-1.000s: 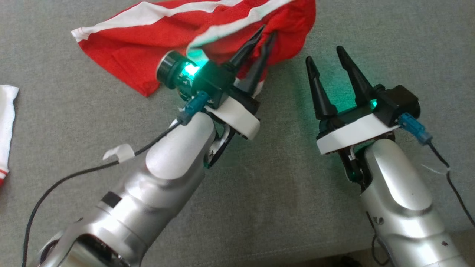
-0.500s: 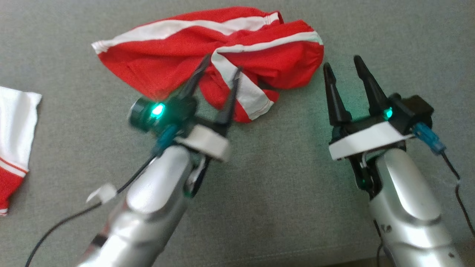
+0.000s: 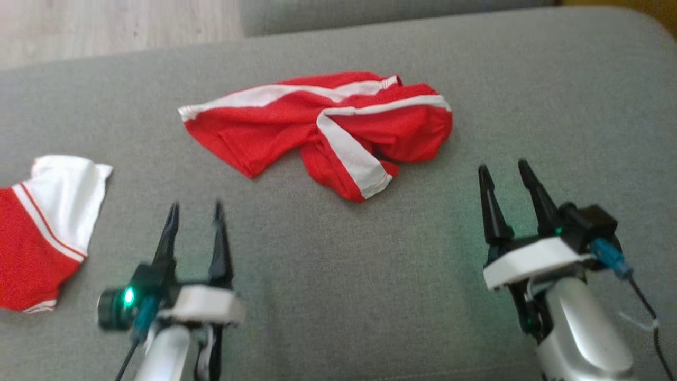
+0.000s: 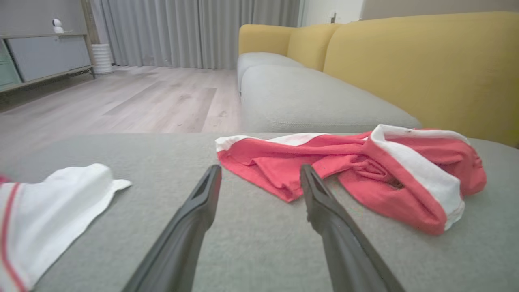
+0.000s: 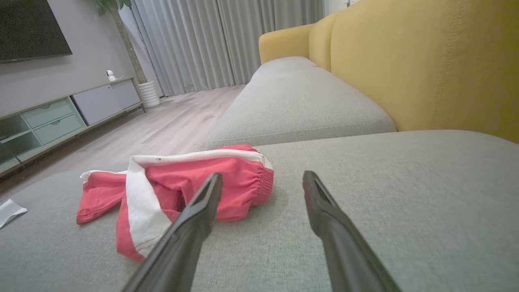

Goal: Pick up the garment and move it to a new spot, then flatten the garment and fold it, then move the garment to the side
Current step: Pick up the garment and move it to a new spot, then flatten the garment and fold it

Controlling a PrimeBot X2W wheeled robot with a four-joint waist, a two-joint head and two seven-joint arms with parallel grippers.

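- Red shorts (image 3: 254,127) lie crumpled on the grey sofa seat (image 3: 338,280), at 12 o'clock in the head view
- Left tool (image 3: 195,205) at 8 o'clock and right tool (image 3: 503,165) at 4 o'clock, both wide and empty
- Probably light, limp cloth that sags: pinch the white-striped hem or waistband

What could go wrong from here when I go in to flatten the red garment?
The red garment lies bunched, one striped part folded over the rest, so a pinch may catch several layers and drag the heap. A second red-and-white garment lies left of the open left gripper; a wide sweep could snag it. The open right gripper could dig into the soft grey cushion.
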